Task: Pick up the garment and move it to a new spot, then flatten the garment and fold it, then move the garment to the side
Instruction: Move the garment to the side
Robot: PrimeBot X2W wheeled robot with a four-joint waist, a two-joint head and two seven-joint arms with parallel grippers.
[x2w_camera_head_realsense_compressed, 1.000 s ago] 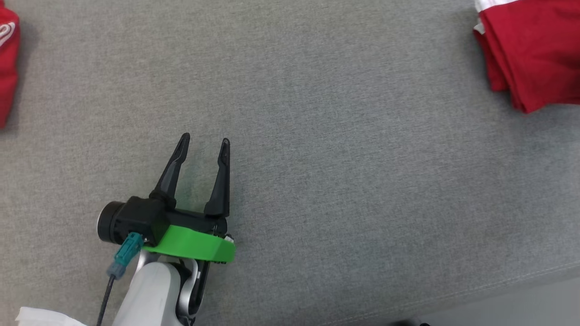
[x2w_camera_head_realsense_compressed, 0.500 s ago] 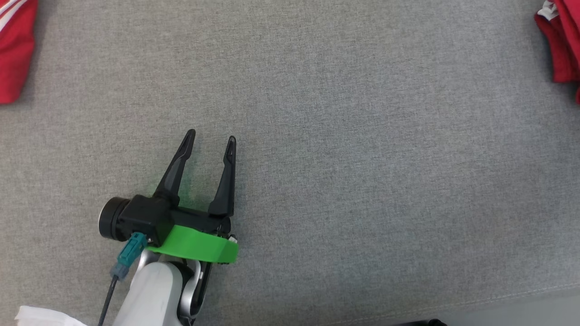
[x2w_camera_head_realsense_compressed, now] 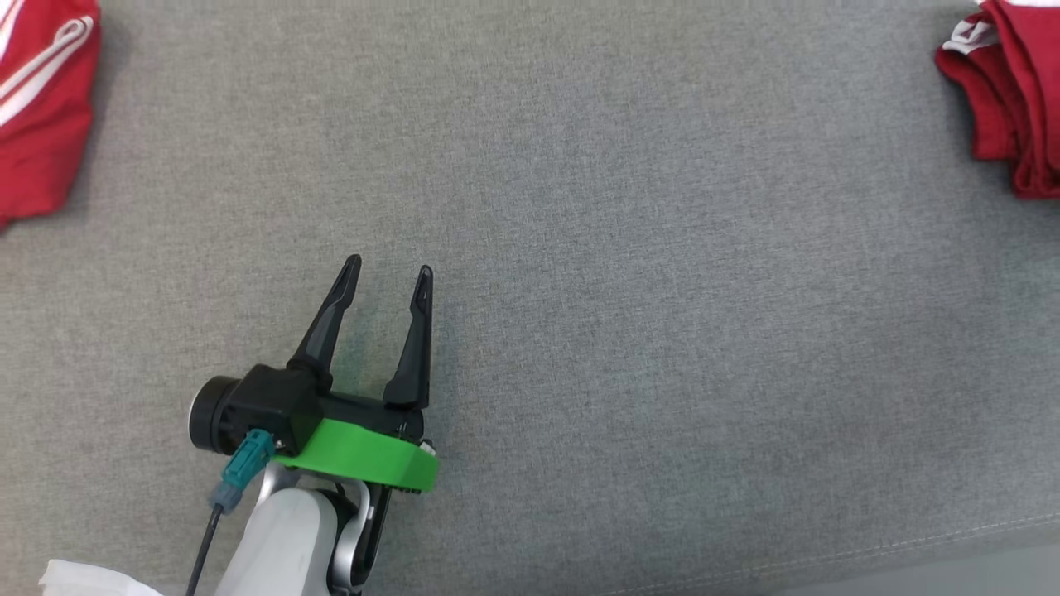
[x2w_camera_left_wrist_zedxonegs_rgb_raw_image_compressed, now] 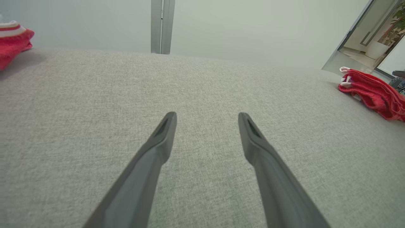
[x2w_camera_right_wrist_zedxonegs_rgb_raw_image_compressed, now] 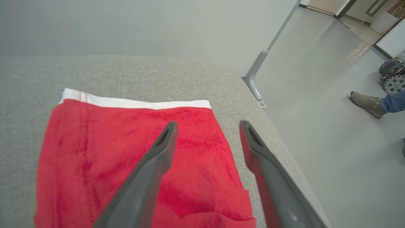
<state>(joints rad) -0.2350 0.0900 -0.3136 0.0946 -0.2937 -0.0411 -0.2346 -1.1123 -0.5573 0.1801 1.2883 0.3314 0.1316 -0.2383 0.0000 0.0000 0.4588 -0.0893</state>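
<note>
The folded red garment (x2w_camera_right_wrist_zedxonegs_rgb_raw_image_compressed: pixel 133 164) with a white waistband lies flat on the grey fabric table (x2w_camera_head_realsense_compressed: pixel 662 290), close to its right edge. My right gripper (x2w_camera_right_wrist_zedxonegs_rgb_raw_image_compressed: pixel 208 125) hovers just over it, open, with nothing between the fingers. In the head view the garment (x2w_camera_head_realsense_compressed: pixel 1006 99) sits at the top right corner. My left gripper (x2w_camera_head_realsense_compressed: pixel 389 271) rests open over bare table at the lower left, far from the garment. In the left wrist view that gripper (x2w_camera_left_wrist_zedxonegs_rgb_raw_image_compressed: pixel 206 115) points across the table, with the garment (x2w_camera_left_wrist_zedxonegs_rgb_raw_image_compressed: pixel 373 91) far off to its right.
Another red garment with white stripes (x2w_camera_head_realsense_compressed: pixel 41 108) lies at the table's far left (x2w_camera_left_wrist_zedxonegs_rgb_raw_image_compressed: pixel 12 41). Beyond the right edge are the floor, a grey table leg (x2w_camera_right_wrist_zedxonegs_rgb_raw_image_compressed: pixel 256 79), a person's shoe (x2w_camera_right_wrist_zedxonegs_rgb_raw_image_compressed: pixel 367 103) and a wheeled machine (x2w_camera_right_wrist_zedxonegs_rgb_raw_image_compressed: pixel 392 76).
The head camera has shifted, so both red garments sit differently in the picture. My right gripper has gone from shut to open. The left gripper stays open in the same pose.
</note>
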